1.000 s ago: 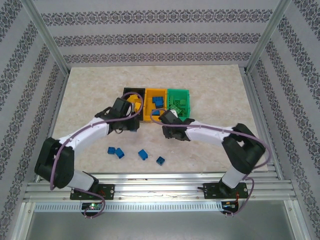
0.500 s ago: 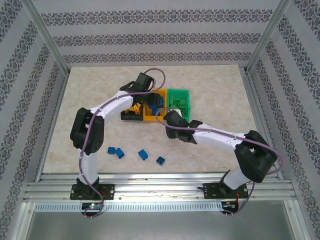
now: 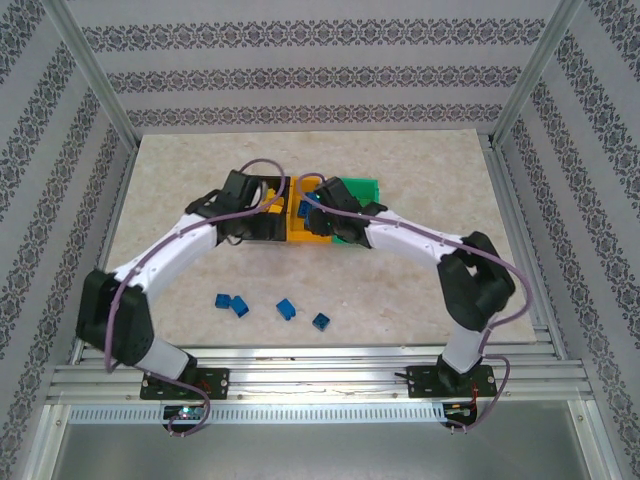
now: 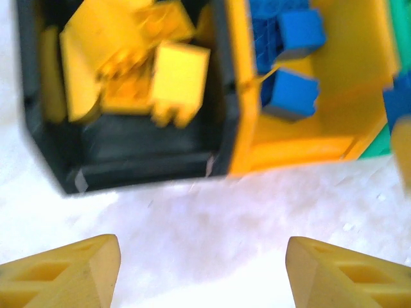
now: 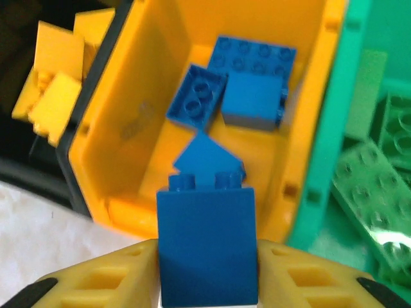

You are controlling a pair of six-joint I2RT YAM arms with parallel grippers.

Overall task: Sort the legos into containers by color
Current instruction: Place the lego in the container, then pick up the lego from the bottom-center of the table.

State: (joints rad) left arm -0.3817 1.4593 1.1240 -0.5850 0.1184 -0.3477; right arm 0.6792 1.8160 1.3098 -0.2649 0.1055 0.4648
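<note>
Left hand hovers apart and empty over the table just near of the black bin of yellow bricks; right hand clamped on a blue brick above the orange-yellow bin, green bin adjoining on its right.

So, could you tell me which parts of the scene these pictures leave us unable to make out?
- Top view: the arms cover most of the black bin and orange bin, so their contents cannot be counted.
- Left wrist view: the green bin is cut off by the right edge, and everything is blurred.
- Right wrist view: the blue brick in the right gripper runs off the bottom edge.
</note>
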